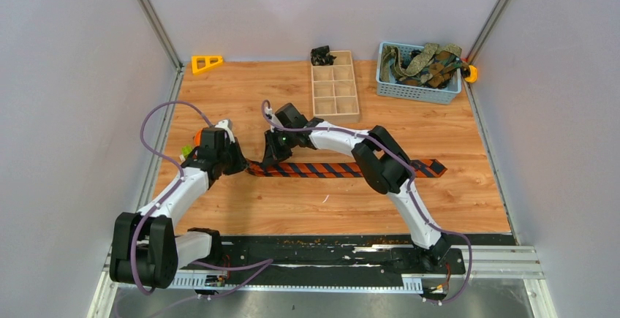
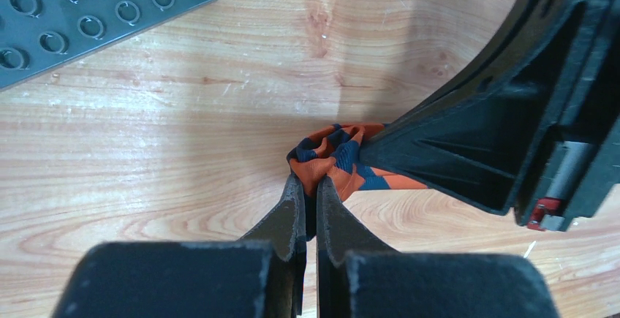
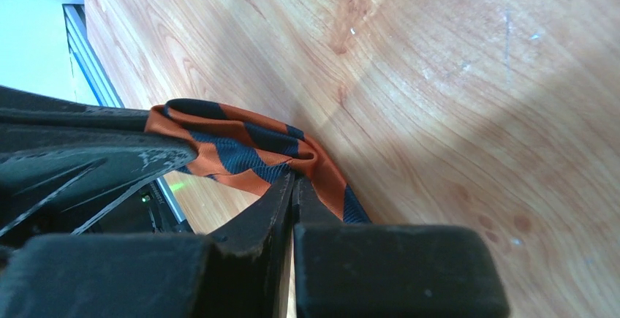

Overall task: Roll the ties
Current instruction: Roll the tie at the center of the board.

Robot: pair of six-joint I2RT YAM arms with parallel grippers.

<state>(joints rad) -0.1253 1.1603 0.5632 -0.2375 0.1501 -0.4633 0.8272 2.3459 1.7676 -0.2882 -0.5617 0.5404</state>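
1. The striped tie (image 1: 343,169) is lying flat across the middle of the table (image 1: 292,212), running left to right. Its right end is reaching out past the right arm's elbow, and its left end is bunching up between the two grippers.
2. The left gripper (image 2: 307,186) is clenching its fingers on that bunched end. In its wrist view the orange and navy cloth is puckering right at the tips, so it is grasping the tie, not closing on nothing.
3. The right gripper (image 3: 294,185) is pinching too, closed on a fold of the same end just beside the left one, and the cloth is humping up over its tips.
4. Both are probably working on one end because a roll has to begin with a tight first turn. One pinch seems to be anchoring the tip while the other is folding cloth over it.
5. The rest of the tie is lying straight and unrolled, so the rolling is looking barely begun.
6. The other ties (image 1: 428,62) are waiting in a heap in the blue basket (image 1: 413,91) at the far right corner, well apart from the grippers.
7. The wooden tray (image 1: 335,90) with compartments is sitting at the far edge, likely waiting for finished rolls. A dark bundle (image 1: 322,56) is sitting at its far left corner, though I cannot tell what it is.
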